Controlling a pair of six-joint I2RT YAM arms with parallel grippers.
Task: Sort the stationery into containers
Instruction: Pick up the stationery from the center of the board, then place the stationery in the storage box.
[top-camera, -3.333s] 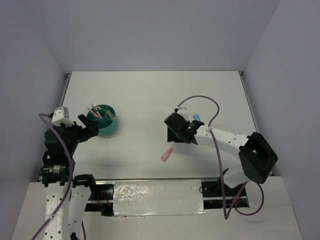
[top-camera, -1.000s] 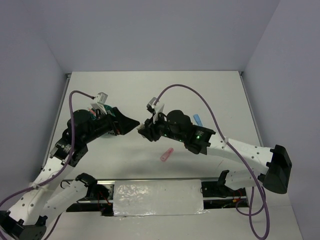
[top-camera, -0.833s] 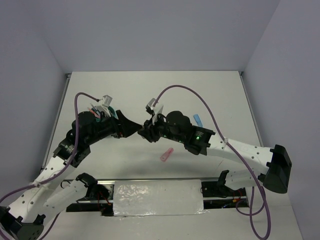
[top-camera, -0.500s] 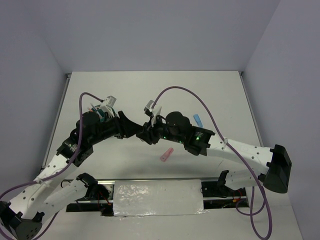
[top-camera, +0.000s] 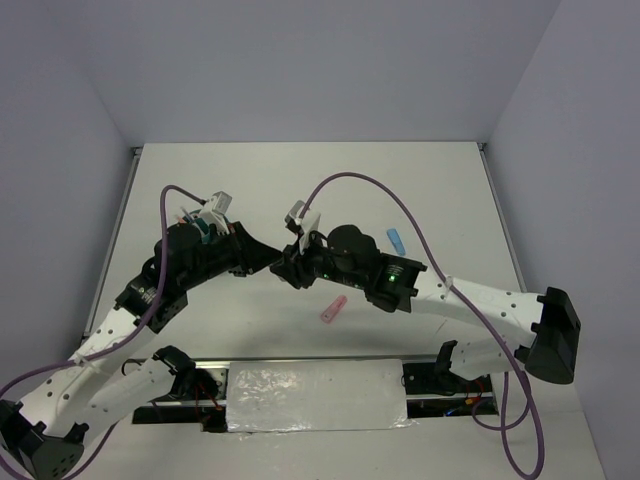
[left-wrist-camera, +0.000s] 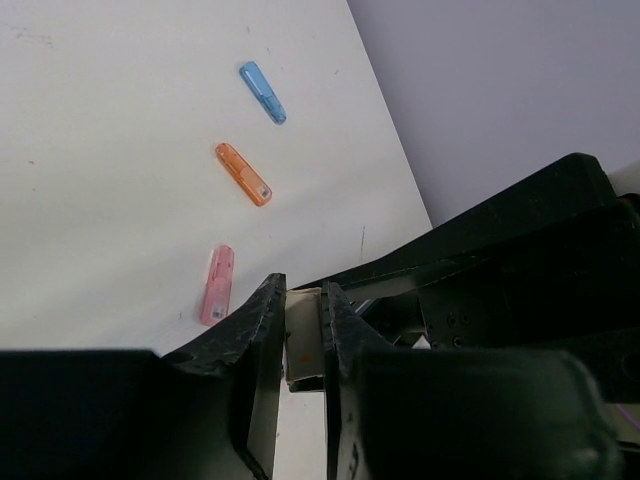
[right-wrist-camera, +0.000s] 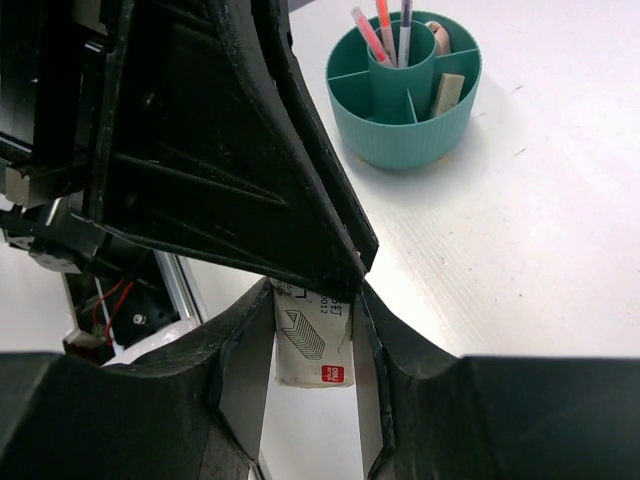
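Handover step: right gripper (right-wrist-camera: 312, 325) and left gripper (left-wrist-camera: 300, 310) both clamped the white eraser (right-wrist-camera: 311, 350). By my reading, the next move required the right jaws to open.

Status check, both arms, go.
Left gripper jaws shut on white eraser; right gripper jaws shut on it too. Teal organiser close by. No obstruction visible.
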